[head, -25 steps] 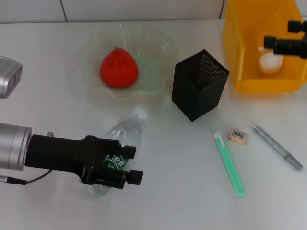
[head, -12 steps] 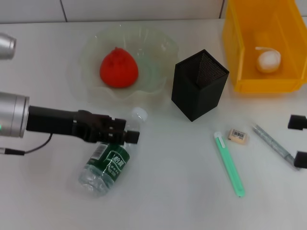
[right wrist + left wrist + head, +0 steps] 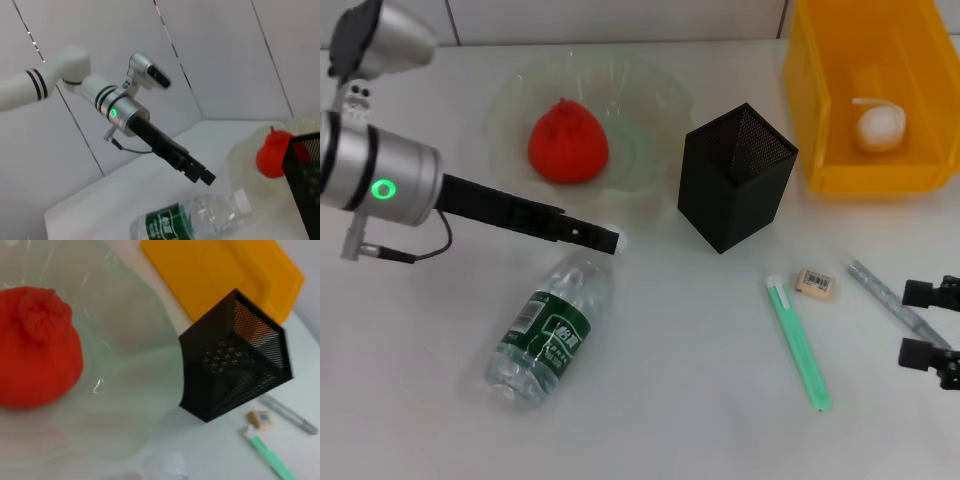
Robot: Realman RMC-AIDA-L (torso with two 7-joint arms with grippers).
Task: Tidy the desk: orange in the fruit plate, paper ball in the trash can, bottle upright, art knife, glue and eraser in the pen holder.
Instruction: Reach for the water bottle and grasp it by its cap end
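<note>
The bottle (image 3: 545,330) lies on its side, and its cap (image 3: 167,465) shows just under my left gripper (image 3: 605,240); the right wrist view shows that gripper (image 3: 197,172) hovering above the bottle (image 3: 190,220). The orange (image 3: 568,142) rests in the fruit plate (image 3: 660,100). The paper ball (image 3: 880,128) lies in the trash can (image 3: 820,130). Right of the pen holder (image 3: 735,175) lie the green art knife (image 3: 798,342), the eraser (image 3: 816,283) and the grey glue pen (image 3: 885,292). My right gripper (image 3: 923,322) is open above the glue pen's near end.
The trash can fills the back right corner and the pen holder stands in the middle between it and the fruit plate. A white wall runs along the back edge of the table.
My left gripper moved off the bottle's body, turned and shifted toward its cap; the bottle still lies flat. My right gripper left the trash can and came down above the glue pen.
</note>
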